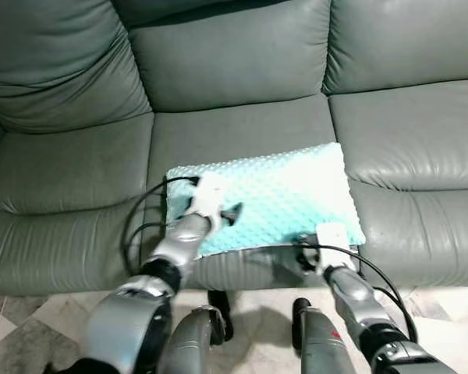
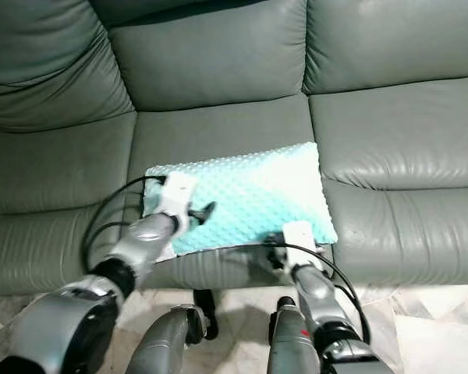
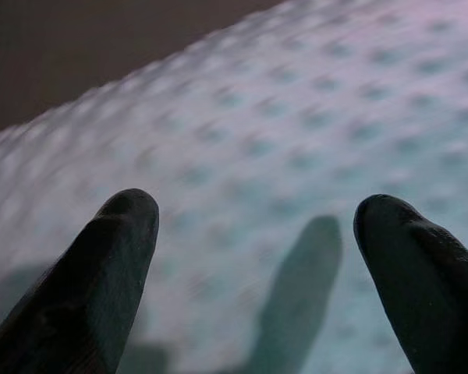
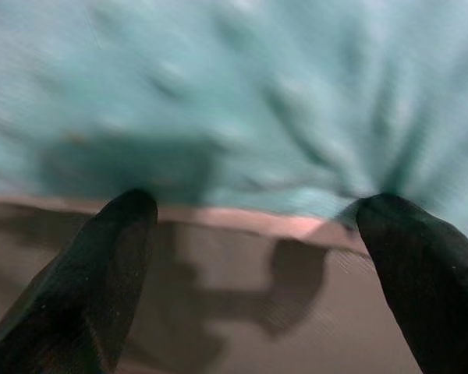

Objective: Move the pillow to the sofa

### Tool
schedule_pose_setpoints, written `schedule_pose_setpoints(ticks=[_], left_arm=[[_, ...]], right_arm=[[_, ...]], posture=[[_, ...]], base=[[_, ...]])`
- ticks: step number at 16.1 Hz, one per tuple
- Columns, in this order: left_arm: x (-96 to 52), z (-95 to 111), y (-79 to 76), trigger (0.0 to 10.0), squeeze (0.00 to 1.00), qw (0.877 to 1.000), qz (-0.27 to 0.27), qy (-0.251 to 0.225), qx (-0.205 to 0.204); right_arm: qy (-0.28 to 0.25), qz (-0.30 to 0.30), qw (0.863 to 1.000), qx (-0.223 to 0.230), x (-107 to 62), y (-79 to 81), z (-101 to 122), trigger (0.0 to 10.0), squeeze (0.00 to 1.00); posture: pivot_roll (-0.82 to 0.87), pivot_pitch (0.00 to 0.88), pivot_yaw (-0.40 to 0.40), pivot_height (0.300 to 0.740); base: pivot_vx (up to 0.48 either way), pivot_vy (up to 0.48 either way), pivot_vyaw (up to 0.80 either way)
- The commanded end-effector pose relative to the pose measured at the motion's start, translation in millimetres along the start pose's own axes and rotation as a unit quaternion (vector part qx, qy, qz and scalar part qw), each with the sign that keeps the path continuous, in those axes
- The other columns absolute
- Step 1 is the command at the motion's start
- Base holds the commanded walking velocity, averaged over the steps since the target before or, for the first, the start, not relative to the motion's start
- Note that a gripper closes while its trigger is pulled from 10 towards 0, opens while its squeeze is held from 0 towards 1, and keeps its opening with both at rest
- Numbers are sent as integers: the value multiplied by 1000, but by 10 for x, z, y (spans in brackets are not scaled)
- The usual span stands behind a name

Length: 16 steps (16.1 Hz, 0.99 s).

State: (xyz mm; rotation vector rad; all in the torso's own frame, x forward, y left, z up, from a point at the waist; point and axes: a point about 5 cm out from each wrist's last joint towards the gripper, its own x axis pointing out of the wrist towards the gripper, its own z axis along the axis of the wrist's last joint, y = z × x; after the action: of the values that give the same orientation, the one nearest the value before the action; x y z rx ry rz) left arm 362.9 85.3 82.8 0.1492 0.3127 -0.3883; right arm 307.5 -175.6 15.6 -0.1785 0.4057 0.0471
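Observation:
A mint-green dotted pillow lies flat on the front part of the grey-green leather sofa's middle seat. My left gripper hovers over the pillow's left part. In the left wrist view its two black fingers stand wide apart, open, with the dotted fabric close beneath and nothing held. My right gripper is at the pillow's front right edge. In the right wrist view its fingers are spread open, pointing at the pillow's lower edge where it meets the seat.
The sofa's left seat and right seat lie on either side of the pillow, with back cushions behind. Tiled floor shows in front of the sofa, by my legs.

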Motion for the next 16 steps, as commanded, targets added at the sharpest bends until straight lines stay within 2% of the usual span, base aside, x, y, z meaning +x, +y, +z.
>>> schedule_pose_setpoints(ticks=[1,2,4,5,7,9,12,13,16], left_arm=[[-69,-199,66,10000,0,1000,5,18,-18],[-99,-242,124,10000,0,1000,11,18,-18],[-206,-397,259,10000,0,1000,22,16,7],[-296,-530,368,10000,0,999,43,23,10],[-392,-662,491,10000,0,997,71,36,3],[-466,-762,614,10000,0,993,103,55,-33],[-501,-725,701,10000,0,992,113,35,-37],[-507,-667,748,10000,0,990,131,14,-47],[-530,-631,779,10000,0,986,159,-9,-45]], right_arm=[[35,-14,999,12,-60,13,-178,10000,0],[38,-20,999,20,-64,11,-186,10000,0],[36,-34,999,23,-86,24,-191,10000,0],[27,-42,999,22,-109,48,-174,10000,0],[15,-46,999,22,-127,78,-135,10000,0],[4,-49,998,33,-141,84,-75,10000,0],[-4,-45,998,40,-165,97,6,10000,0],[-17,-18,999,38,-176,167,106,10000,0],[-57,31,998,-3,-216,192,359,10000,0]], posture=[[-153,318,189,740],[-156,294,188,740],[-171,225,191,740],[-181,185,195,740],[-205,122,204,740],[-220,67,209,740],[-232,6,209,740],[-238,0,200,740],[-239,0,182,740]], base=[[0,0,0],[0,0,0],[0,0,0],[0,0,0],[0,0,0],[0,0,0],[0,0,0],[0,0,0],[0,0,0]])
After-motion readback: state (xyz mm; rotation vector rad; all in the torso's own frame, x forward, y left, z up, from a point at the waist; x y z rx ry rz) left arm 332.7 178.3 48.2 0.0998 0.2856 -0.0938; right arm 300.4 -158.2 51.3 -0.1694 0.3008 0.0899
